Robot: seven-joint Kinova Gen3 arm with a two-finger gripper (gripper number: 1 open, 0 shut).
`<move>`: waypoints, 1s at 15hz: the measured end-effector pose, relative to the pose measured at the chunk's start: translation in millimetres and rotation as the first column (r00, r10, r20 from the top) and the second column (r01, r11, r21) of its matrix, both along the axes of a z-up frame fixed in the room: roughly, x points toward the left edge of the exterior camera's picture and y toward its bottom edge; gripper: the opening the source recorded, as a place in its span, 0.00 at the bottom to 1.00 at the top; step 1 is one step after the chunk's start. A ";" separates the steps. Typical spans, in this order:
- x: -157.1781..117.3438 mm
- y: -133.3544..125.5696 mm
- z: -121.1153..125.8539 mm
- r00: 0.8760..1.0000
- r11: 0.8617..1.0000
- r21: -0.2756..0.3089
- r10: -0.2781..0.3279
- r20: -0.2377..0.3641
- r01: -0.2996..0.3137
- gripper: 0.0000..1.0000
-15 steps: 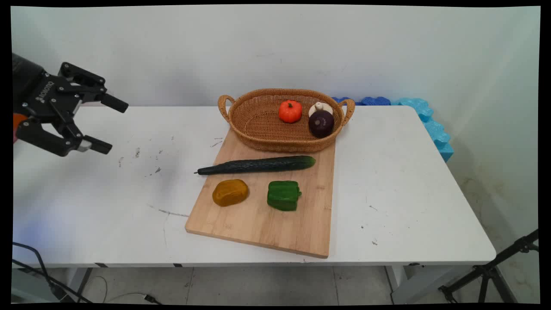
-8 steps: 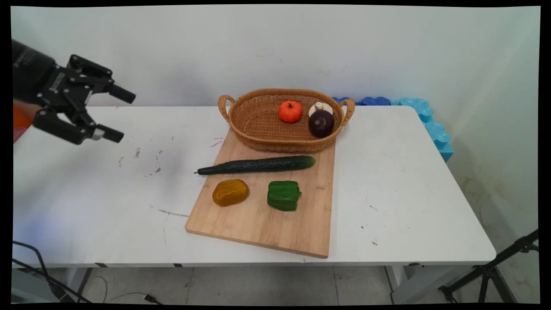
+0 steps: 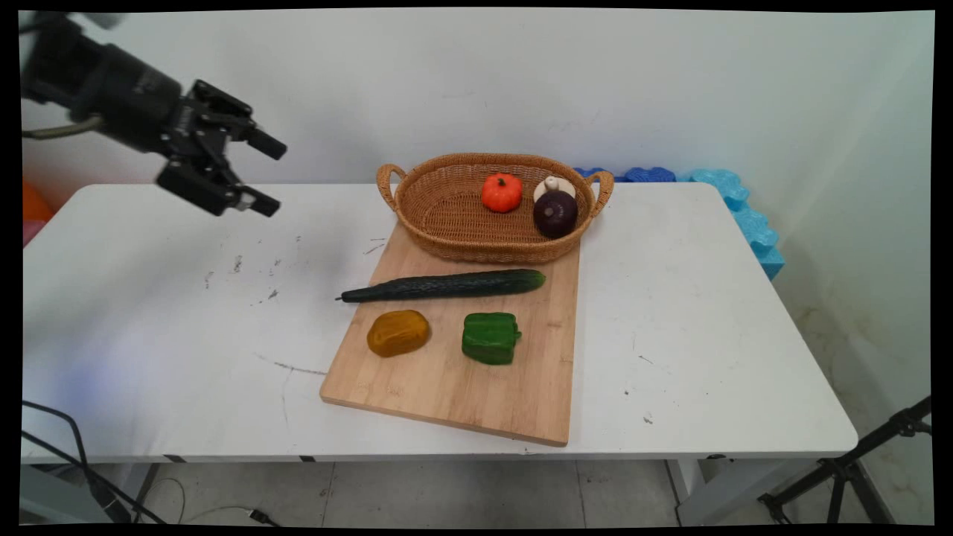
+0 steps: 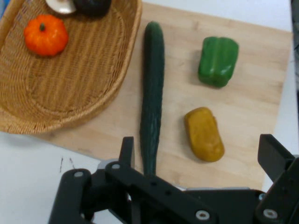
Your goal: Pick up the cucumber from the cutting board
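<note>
Our tool [image 3: 268,173] hangs empty with fingers spread, above the tabletop [image 3: 149,313] left of the cutting board [image 3: 476,387]. The cucumber [image 3: 447,285] lies crosswise along the board's far half, stem end to the left.

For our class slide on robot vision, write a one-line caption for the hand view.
Open gripper looks down on a cucumber, green pepper and yellow potato on a cutting board beside a wicker basket.
</note>
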State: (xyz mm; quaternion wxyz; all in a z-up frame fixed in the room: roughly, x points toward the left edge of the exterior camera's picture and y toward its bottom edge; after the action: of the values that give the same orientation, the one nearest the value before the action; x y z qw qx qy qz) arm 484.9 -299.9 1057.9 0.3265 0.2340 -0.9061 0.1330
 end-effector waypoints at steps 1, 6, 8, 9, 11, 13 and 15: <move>-4.9 -10.5 -5.1 1.000 1.000 0.013 0.010 0.016 -0.011 1.00; -31.2 -49.0 -41.3 0.996 0.994 0.095 0.051 0.079 -0.059 1.00; -40.2 -60.6 -55.8 0.993 0.990 0.121 0.059 0.098 -0.071 1.00; -45.2 -67.5 -64.2 0.992 0.987 0.137 0.064 0.107 -0.079 1.00; -57.6 -84.8 -85.0 0.989 0.981 0.171 0.075 0.127 -0.096 1.00; -70.4 -103.4 -107.6 0.987 0.975 0.198 0.077 0.143 -0.105 1.00; -81.2 -119.4 -127.5 0.985 0.971 0.217 0.073 0.155 -0.106 1.00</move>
State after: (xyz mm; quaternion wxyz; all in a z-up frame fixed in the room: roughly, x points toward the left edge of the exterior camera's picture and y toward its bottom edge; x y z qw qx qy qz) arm 403.7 -419.3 930.5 0.2245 0.2995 -0.9253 0.0612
